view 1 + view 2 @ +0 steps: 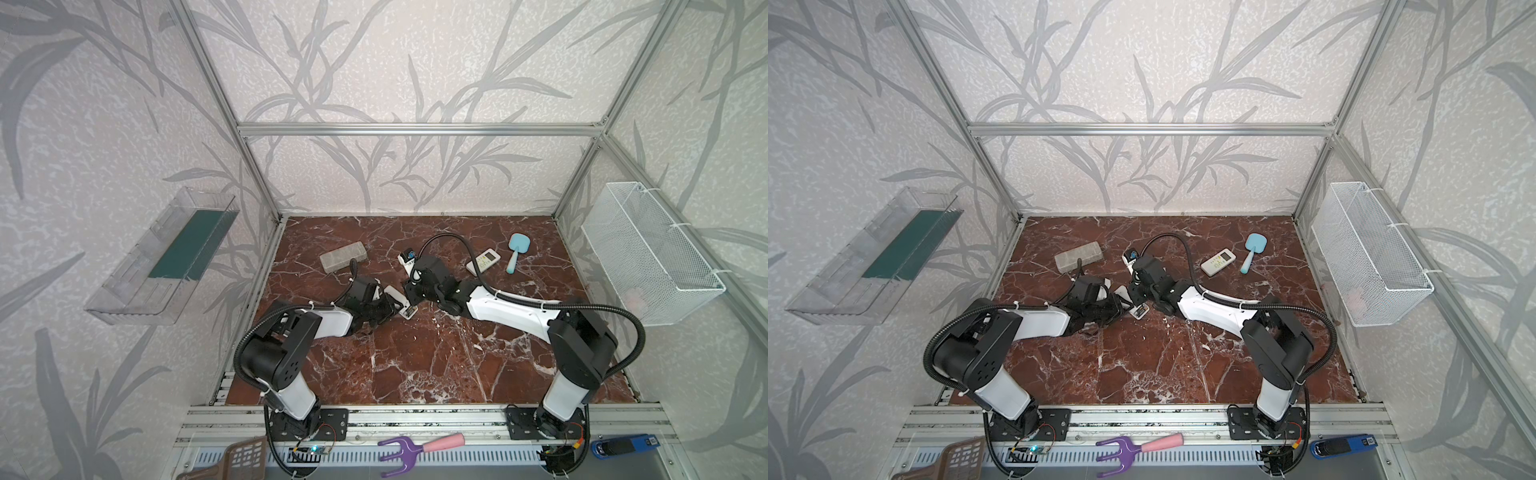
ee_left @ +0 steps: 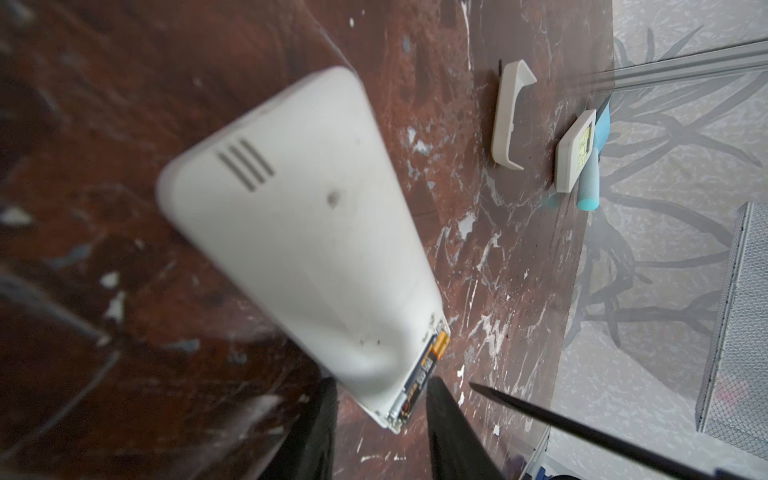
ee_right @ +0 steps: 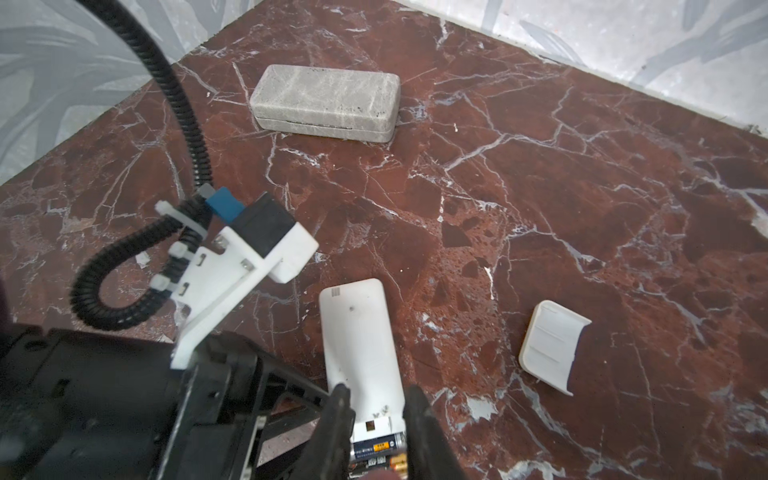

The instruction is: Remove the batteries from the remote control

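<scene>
Presently, left gripper (image 2: pixel 382 384) pinches remote control (image 2: pixel 291 232) by its sides, near the open bay. The batteries (image 3: pixel 376 448) sit there, right gripper (image 3: pixel 377 390) straddling them; gripped or not, cannot tell. Risk: prying one could tilt the remote control, loosening the pinch; battery may spring away.

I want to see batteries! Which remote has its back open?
The face-down remote in the middle: its batteries show. The other remote, farther right, lies buttons-up.
</scene>
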You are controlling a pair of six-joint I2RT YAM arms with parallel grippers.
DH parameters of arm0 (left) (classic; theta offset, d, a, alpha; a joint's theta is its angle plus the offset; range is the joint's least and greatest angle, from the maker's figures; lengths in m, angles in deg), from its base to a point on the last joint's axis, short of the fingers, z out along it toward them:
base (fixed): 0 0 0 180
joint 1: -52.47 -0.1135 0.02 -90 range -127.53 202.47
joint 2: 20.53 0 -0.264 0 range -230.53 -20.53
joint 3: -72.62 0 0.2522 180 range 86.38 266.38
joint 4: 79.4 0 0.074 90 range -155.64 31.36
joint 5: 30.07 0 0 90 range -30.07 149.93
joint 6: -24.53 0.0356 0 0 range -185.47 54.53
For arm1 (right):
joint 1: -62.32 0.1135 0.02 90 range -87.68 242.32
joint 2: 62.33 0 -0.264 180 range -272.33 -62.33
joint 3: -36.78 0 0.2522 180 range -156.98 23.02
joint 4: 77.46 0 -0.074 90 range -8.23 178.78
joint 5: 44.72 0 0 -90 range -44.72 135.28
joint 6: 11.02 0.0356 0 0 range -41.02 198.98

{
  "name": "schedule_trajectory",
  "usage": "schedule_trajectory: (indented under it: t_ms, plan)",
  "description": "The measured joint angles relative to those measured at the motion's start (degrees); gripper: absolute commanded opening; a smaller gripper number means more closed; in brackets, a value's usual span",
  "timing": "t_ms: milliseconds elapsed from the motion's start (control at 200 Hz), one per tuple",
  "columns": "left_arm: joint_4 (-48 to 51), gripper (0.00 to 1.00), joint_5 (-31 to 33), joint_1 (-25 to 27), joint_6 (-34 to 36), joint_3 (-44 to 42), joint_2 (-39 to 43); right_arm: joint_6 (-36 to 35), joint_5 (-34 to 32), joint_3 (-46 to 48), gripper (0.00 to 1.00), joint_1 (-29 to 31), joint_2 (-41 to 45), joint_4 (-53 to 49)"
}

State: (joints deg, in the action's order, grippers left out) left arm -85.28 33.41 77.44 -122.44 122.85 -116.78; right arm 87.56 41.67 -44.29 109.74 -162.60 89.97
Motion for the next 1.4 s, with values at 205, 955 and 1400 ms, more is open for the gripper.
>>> schedule_trajectory:
  t_ms: [205, 955, 1400]
  plan:
    - [-0.1, 0.33, -0.3, -0.8, 0.4, 3.1, -3.1, -1.1, 1.7, 0.0, 0.0, 0.0, 0.0, 1.4]
    - [-0.7, 0.37, -2.7, -1.4, 0.4, 4.3, -4.8, -4.7, 0.0, 3.2, 0.0, -1.4, -0.8, 3.3]
    - [-1.7, 0.38, -2.0, -0.6, -1.2, 0.3, -1.5, 2.9, -3.7, 4.9, 0.0, -1.4, -0.5, 4.9]
